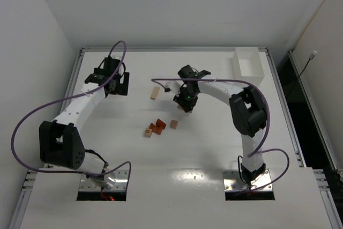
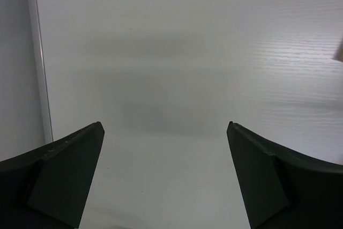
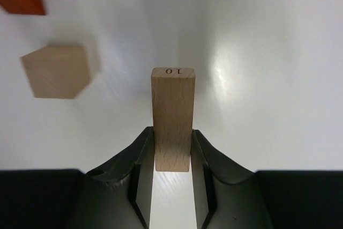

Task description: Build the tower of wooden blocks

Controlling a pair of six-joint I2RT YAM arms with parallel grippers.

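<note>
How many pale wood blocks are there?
4: held bar in the right tool, loose bar left of it, left cube and right cube flanking the orange blocks. More may hide.

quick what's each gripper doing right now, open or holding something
left gripper: open, nothing between the jaws
right gripper: closed on the pale wooden bar stamped 10

We look down on a white tabletop (image 1: 161, 186) boxed in by plain white walls (image 1: 177, 4).
A metal rim (image 1: 161, 50) runs along its 12 o'clock edge; at 3 o'clock we see a dark gap (image 1: 308, 116); soft glare (image 1: 190, 175) lies toward 6 o'clock.
</note>
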